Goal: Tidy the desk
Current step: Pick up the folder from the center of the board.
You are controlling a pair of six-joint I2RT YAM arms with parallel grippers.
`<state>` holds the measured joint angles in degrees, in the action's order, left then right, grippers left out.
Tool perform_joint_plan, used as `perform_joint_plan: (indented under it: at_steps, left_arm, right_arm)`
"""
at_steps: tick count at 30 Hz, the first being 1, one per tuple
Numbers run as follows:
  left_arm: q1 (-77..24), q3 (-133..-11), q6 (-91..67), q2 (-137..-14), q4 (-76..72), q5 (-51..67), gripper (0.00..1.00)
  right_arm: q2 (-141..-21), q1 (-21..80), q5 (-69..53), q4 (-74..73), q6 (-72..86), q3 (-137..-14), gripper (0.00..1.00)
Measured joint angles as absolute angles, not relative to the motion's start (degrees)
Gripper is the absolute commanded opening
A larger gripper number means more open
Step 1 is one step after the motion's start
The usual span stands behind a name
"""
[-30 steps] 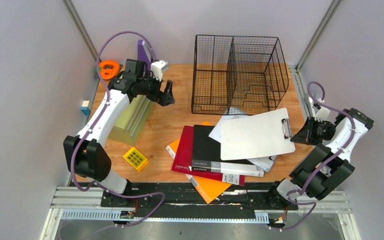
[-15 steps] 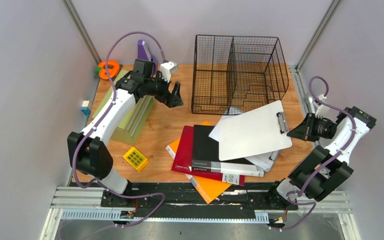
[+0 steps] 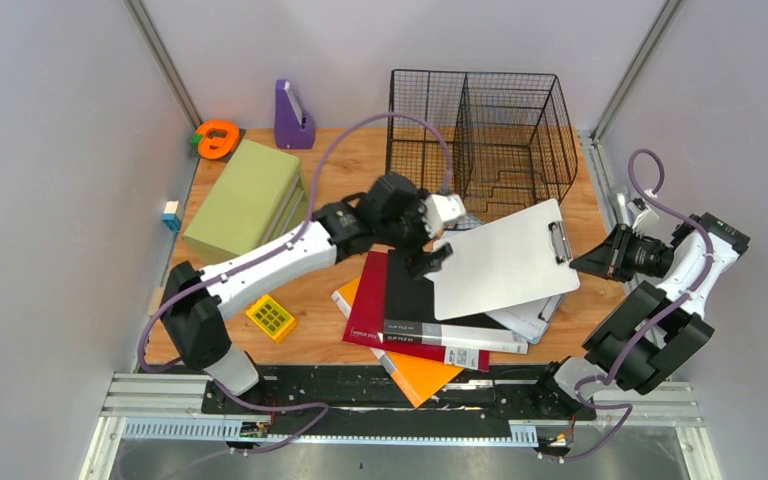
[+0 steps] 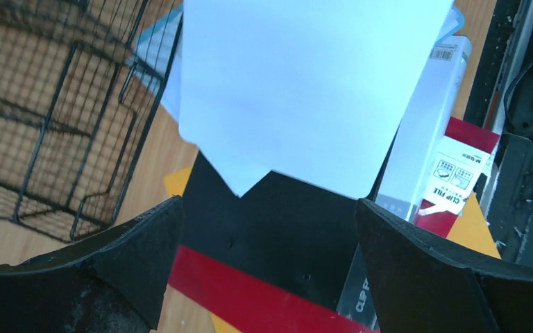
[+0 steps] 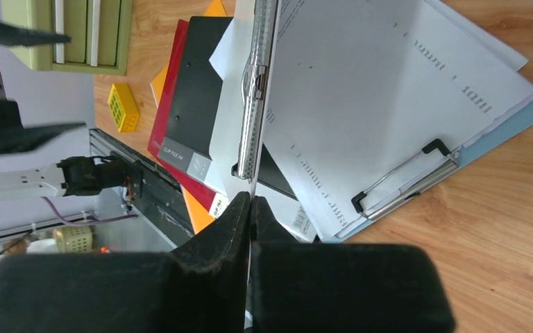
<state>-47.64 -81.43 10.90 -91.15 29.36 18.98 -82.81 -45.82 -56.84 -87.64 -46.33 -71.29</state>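
The wooden desk [image 3: 310, 300] carries a pile of files in its middle. A white clipboard [image 3: 505, 262] is tilted above the pile, and my right gripper [image 3: 580, 263] is shut on its clip end. In the right wrist view the board [image 5: 253, 90] runs edge-on out of the shut gripper [image 5: 250, 201]. My left gripper [image 3: 432, 258] is open at the board's left corner. In the left wrist view that white corner [image 4: 305, 90] hangs just beyond the open gripper [image 4: 267, 236], over a black file [image 4: 277, 229] and a red file [image 4: 250, 298].
Under the board lie a black file [image 3: 410, 295], a red file [image 3: 365, 315], an orange folder [image 3: 425, 375] and a blue clipboard with papers [image 5: 402, 104]. A wire basket [image 3: 475, 145] stands behind. An olive box [image 3: 245, 200], purple holder [image 3: 293, 103], orange dispenser [image 3: 217, 138] and yellow block [image 3: 271, 318] sit left.
My left arm has swung from the back left, over the olive box, to the clipboard's left corner, still open. The right gripper has tilted the held clipboard and shifted it slightly back.
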Motion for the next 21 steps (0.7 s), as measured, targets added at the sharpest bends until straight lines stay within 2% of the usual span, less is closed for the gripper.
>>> perform_joint_plan:
  at_steps: [3, 9, 14, 21]
  left_arm:
    - [-57.69, -81.47, 13.89, -92.01, 26.28, 9.58, 1.0]
    - [-69.87, -81.47, 18.24, -97.93, 22.31, -3.2, 1.0]
    - [-74.81, -81.41, 21.47, -105.75, 17.8, -9.96, 1.0]
    - [-75.68, -81.41, 23.94, -112.84, 13.5, -15.79, 0.99]
  right_arm:
    - [-83.66, -45.82, -56.82, -87.64, -44.93, -70.7, 0.0]
    - [-83.88, -45.82, -56.47, -87.66, -42.39, -70.54, 0.0]
    - [-83.81, -45.82, -55.72, -87.66, -40.97, -70.54, 0.0]
    - [-82.3, -45.82, -54.78, -87.66, -39.68, -70.11, 0.0]
